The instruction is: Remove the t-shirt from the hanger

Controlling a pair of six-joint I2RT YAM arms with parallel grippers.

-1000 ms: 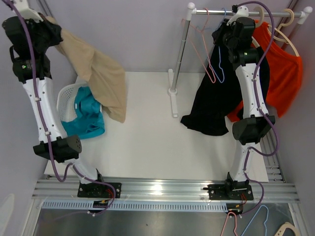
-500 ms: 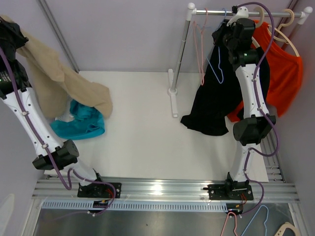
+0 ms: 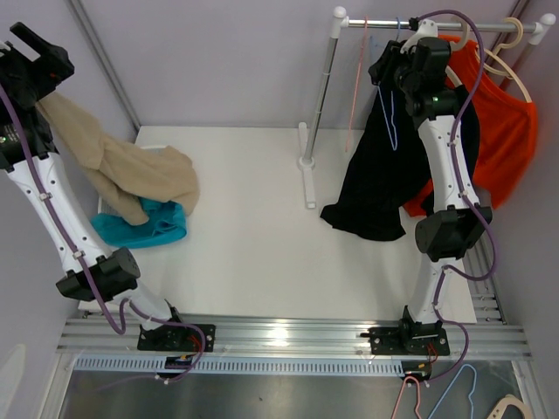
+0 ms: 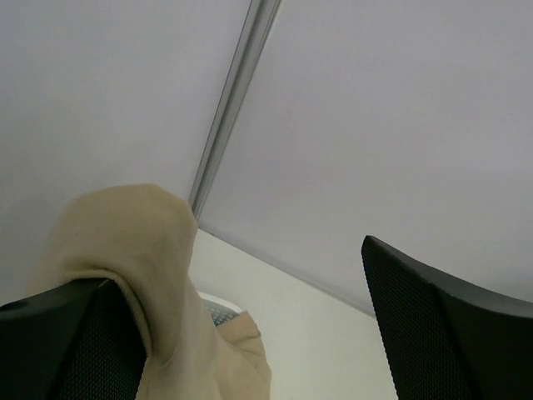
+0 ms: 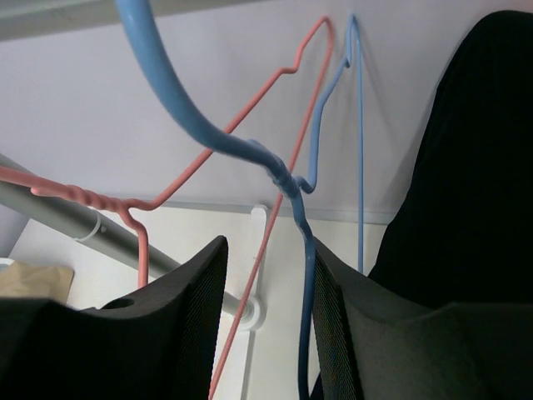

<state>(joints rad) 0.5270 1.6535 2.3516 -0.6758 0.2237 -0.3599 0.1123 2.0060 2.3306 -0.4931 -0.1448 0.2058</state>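
The beige t-shirt (image 3: pixel 140 175) is off the hanger and slumps from my raised left arm down onto a pile at the table's left. My left gripper (image 3: pixel 44 54) (image 4: pixel 250 350) stands wide open at the top left. A fold of the beige t-shirt (image 4: pixel 125 250) still lies over its left finger (image 4: pixel 67 342). The bare blue hanger (image 3: pixel 390 113) (image 5: pixel 250 150) hangs from the rail. My right gripper (image 3: pixel 391 65) (image 5: pixel 266 325) is open around the hanger's wire, which rests against the right finger (image 5: pixel 350 333).
A teal garment (image 3: pixel 144 225) and a white basket (image 4: pixel 215 310) lie under the beige shirt. On the rack rail (image 3: pixel 454 24) hang a pink hanger (image 3: pixel 356 78), a black shirt (image 3: pixel 376 183) and an orange garment (image 3: pixel 502 131). The rack post (image 3: pixel 321 87) stands mid-table.
Both grippers opened. The beige shirt came loose in the left jaws but still hangs over the left finger. The blue and pink hangers swung back to hang straight down from the rail.
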